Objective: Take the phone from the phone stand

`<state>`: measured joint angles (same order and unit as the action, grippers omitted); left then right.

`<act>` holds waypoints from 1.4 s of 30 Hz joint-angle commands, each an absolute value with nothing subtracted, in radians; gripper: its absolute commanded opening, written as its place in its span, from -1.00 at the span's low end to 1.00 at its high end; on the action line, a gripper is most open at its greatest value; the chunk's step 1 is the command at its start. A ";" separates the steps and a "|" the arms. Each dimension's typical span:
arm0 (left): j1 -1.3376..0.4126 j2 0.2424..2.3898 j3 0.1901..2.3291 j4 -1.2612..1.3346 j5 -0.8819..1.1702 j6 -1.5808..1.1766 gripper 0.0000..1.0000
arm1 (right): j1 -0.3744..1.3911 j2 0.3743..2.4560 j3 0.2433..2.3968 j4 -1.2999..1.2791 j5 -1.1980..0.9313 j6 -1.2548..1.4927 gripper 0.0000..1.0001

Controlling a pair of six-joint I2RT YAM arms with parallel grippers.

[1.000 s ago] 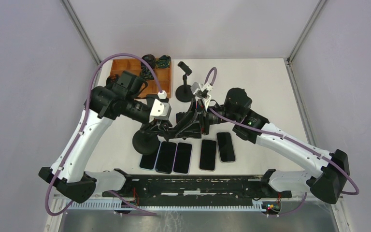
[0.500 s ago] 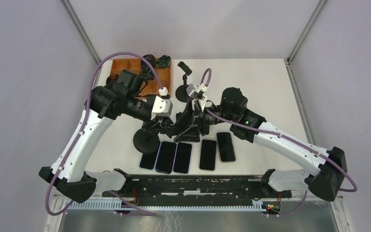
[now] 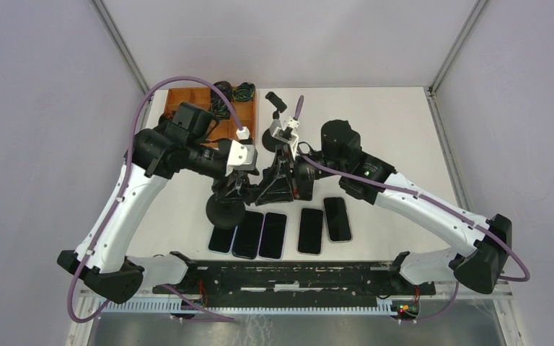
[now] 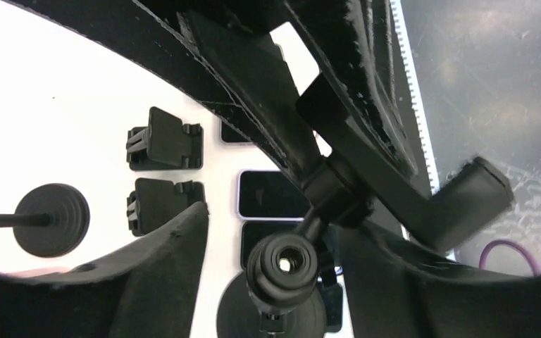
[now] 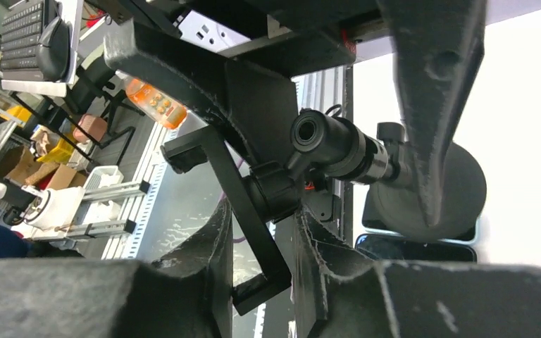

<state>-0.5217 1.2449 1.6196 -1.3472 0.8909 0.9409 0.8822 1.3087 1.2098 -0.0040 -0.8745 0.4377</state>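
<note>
Both jaws straddle phone stand (right snug).

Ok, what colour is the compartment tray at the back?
The tray is orange-brown; the top external view shows it best.

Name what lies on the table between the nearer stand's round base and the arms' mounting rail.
A row of phones lying flat, between base and rail; the top view shows it.
</note>
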 commanded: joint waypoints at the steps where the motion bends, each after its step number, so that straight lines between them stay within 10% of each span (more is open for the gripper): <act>1: -0.531 1.225 1.644 -1.274 0.901 0.874 0.69 | 0.872 1.284 1.361 0.029 -0.804 0.378 -1.00; 4: -0.529 1.217 1.643 -1.266 0.885 0.862 0.99 | 0.847 1.262 1.404 0.003 -0.798 0.364 -1.00; 24: -0.517 1.185 1.695 -0.871 0.245 0.346 1.00 | 0.498 1.315 1.670 -0.448 -0.648 0.160 -1.00; 42: -0.490 1.229 1.618 -0.942 0.123 0.314 1.00 | 0.217 1.616 1.683 -0.284 -0.582 0.123 -1.00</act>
<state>-0.5140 1.2301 1.6169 -0.9489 0.1783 0.3485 0.2379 1.6119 1.6779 -0.5079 -0.5587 0.1154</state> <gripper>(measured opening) 0.997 0.351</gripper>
